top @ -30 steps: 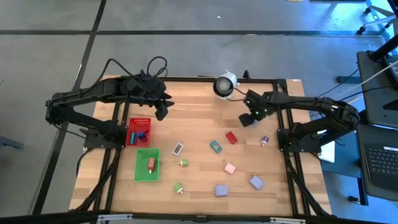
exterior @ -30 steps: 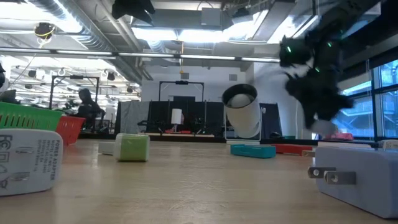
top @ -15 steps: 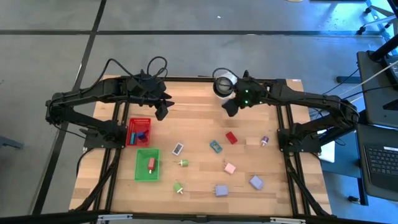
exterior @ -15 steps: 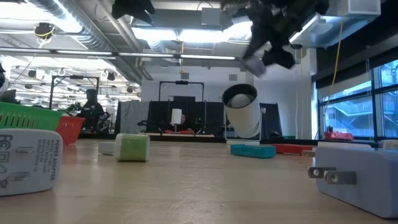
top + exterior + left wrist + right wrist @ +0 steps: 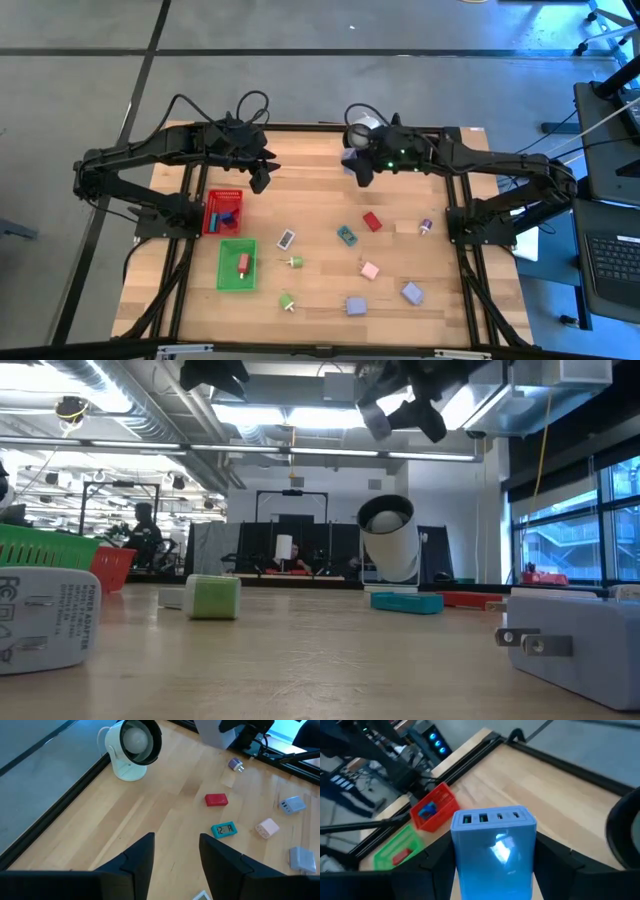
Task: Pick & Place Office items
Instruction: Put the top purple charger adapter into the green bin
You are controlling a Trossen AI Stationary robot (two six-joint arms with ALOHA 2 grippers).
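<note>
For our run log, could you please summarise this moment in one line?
right gripper: holds blue charger, aloft | left gripper: open, empty, near red tray

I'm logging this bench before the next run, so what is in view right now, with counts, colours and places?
Red tray: one, left side of the table, a blue piece inside.
Green tray: one, just in front of the red tray, a red piece inside.
White round camera-like object: one, back edge of the table.
Blue multi-port charger: one, held in the right gripper.
Red block: one, mid table.
Teal clock-like piece: one, beside the red block.
Pink block: one, mid table.
Lavender adapters: two, front of the table.
Green pins: two, near the green tray.
Left gripper: open, empty, raised behind and to the right of the red tray.
Right gripper: shut on the charger, raised near the white object.
</note>
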